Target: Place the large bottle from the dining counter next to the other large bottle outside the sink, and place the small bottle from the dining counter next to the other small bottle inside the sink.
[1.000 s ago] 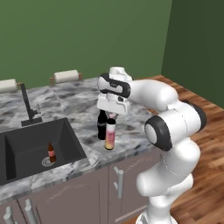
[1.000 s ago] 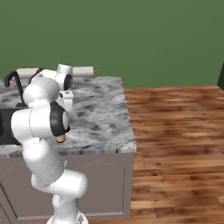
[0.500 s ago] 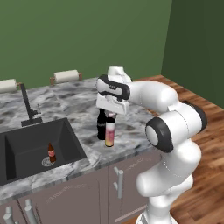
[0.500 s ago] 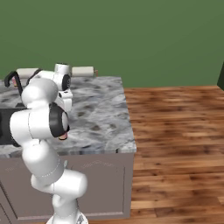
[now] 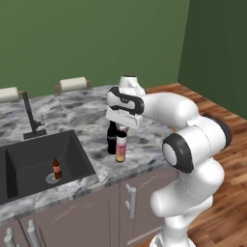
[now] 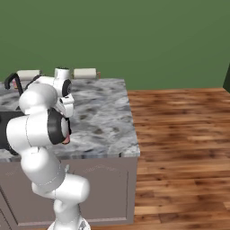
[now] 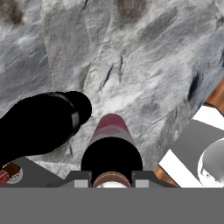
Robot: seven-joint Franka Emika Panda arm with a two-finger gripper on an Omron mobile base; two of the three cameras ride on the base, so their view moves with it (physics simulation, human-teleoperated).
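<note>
While my two-finger gripper (image 5: 122, 129) sits closed around the neck of the tall slim bottle fading pink to orange-yellow (image 5: 120, 148), that bottle stands upright directly under the hand, its base on or just above the grey-and-white veined marble countertop (image 5: 144, 140); I can't tell if it has fully landed. From the hand view I look straight down its pale pinkish cap, with a finger (image 7: 83, 179) pressed on either side of the neck, so the grip is from above, which keeps the bottle vertical for a clean set-down. Just beside it, on the sink side of the gripper, is the tall black-brown cola-style bottle (image 5: 112, 137), near enough that the two look almost touching; I judge this is the target spot, outside the basin next to its match. Further out on that same side, well apart from the hand, the wide matte black sink basin (image 5: 72, 144) holds the tiny dark red-brown bottle (image 5: 57, 168) standing near the drain, waiting for its small partner. My guess: first half is nearly done, release is next, and I'd open slowly and lift straight up, since a sideways pull could knock either tall bottle over. Short pink bottle not handled yet, as far as I can judge.
</note>
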